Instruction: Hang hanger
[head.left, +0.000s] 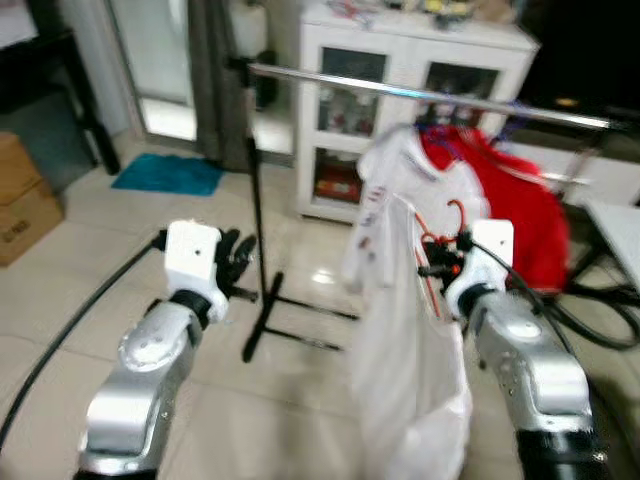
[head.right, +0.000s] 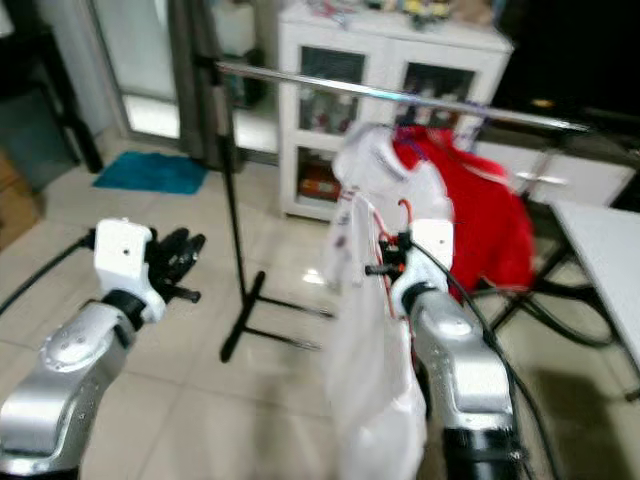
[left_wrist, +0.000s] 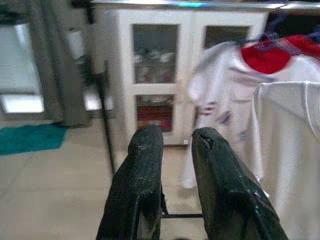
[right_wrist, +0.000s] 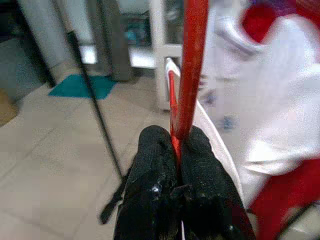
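Observation:
My right gripper (head.left: 436, 262) is shut on a red hanger (right_wrist: 190, 65) that carries a white garment (head.left: 405, 370) hanging down in front of me. The hanger's hook (head.left: 456, 212) rises above the gripper, below the chrome rail (head.left: 420, 95) of a clothes rack. On that rail hang a white printed shirt (head.left: 400, 180) and a red garment (head.left: 520, 200). My left gripper (head.left: 238, 258) is held up to the left of the rack's black post (head.left: 258, 200); its fingers (left_wrist: 145, 180) are close together with nothing between them.
The rack's black foot (head.left: 290, 320) lies across the tiled floor ahead. A white glass-door cabinet (head.left: 400, 70) stands behind the rail. A teal mat (head.left: 168, 174) lies far left, a cardboard box (head.left: 25, 200) at the left edge, and a white table (head.right: 600, 270) to the right.

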